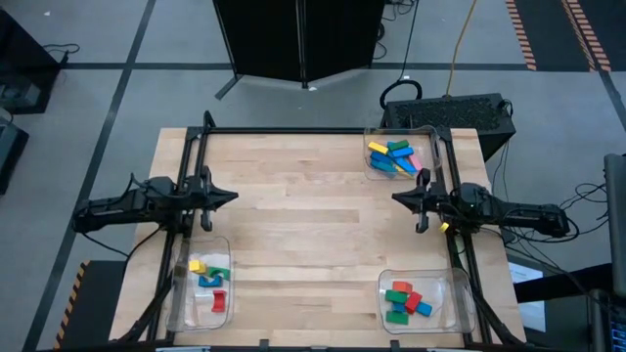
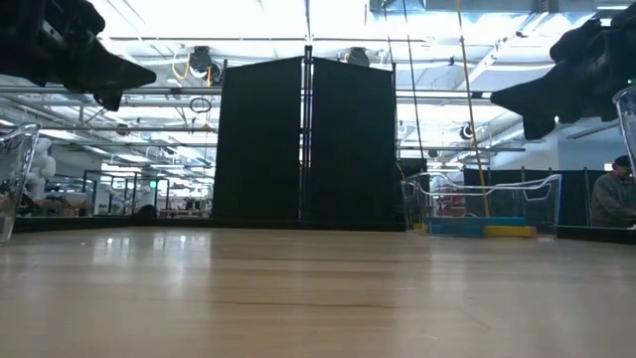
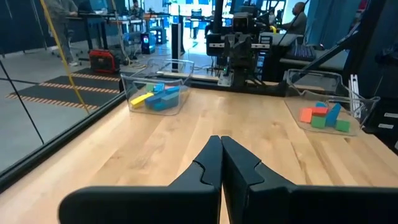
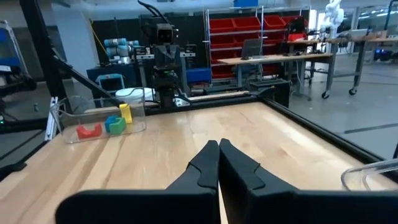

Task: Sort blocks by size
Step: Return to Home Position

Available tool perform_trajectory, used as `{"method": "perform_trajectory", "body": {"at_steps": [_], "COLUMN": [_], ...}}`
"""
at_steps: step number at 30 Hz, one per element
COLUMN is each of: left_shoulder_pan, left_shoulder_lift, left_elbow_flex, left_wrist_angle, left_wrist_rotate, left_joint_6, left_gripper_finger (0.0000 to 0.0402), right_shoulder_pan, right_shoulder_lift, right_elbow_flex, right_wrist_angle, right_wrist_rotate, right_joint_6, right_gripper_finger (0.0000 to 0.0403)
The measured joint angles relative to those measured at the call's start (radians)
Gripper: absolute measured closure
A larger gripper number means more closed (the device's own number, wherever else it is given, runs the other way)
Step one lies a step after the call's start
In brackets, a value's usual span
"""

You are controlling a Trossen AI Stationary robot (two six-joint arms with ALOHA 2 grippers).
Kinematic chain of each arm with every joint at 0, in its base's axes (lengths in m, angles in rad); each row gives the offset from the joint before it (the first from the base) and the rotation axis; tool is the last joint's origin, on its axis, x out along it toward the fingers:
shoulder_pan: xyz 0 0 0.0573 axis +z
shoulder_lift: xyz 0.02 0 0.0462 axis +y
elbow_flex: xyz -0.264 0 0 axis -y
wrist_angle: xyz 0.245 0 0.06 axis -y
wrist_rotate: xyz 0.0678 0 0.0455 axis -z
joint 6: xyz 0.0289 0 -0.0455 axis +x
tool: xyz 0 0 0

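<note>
Left gripper (image 1: pixel 231 196) hovers empty, fingers pressed together, over the table (image 1: pixel 313 244), while blocks (image 1: pixel 209 282) lie in clear trays (image 1: pixel 178 305) at three corners, likely light, stiff and slick, best pinched across flat long sides, and right gripper (image 1: pixel 396 198) is likewise closed.

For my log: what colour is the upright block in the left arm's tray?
The upright block is yellow; right wrist view shows it best.

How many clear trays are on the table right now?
3, all seen in the high view: the top-right tray, the bottom-left tray and the bottom-right tray. None seems hidden.
</note>
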Motion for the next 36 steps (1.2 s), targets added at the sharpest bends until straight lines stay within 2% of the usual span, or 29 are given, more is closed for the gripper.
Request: {"method": "perform_trajectory", "body": {"at_steps": [6, 12, 18, 22, 25, 28, 36], "left_shoulder_pan": [0.000, 0.000, -0.018, -0.050, -0.068, -0.070, -0.070], "left_shoulder_lift": [0.000, 0.000, 0.000, 0.000, 0.000, 0.002, 0.000], "left_elbow_flex": [-0.016, -0.124, -0.154, -0.160, -0.187, -0.188, -0.188], "left_wrist_angle": [0.019, 0.189, 0.206, 0.223, 0.295, 0.297, 0.295], "left_wrist_rotate": [0.000, 0.001, 0.052, 0.021, 0.002, -0.012, -0.010], "left_joint_6": [-0.018, -0.072, -0.105, -0.103, -0.065, -0.051, -0.041], "left_gripper_finger": [0.0401, 0.0401, 0.0401, 0.0401, 0.0401, 0.0401, 0.0401], "right_shoulder_pan": [0.001, 0.001, 0.033, 0.065, 0.094, 0.122, 0.157], "right_shoulder_lift": [-0.008, -0.008, 0.020, 0.034, 0.034, 0.034, 0.035], "right_elbow_flex": [0.000, 0.000, 0.000, 0.000, 0.000, 0.000, 0.000], "right_wrist_angle": [-0.002, -0.005, -0.011, -0.011, -0.007, 0.000, 0.004], "right_wrist_rotate": [-0.001, -0.003, -0.027, -0.021, 0.005, 0.051, 0.080], "right_joint_6": [-0.002, 0.019, 0.031, 0.028, 0.034, 0.017, 0.014], "right_gripper_finger": [0.0403, 0.0403, 0.0403, 0.0403, 0.0403, 0.0403, 0.0403]}}
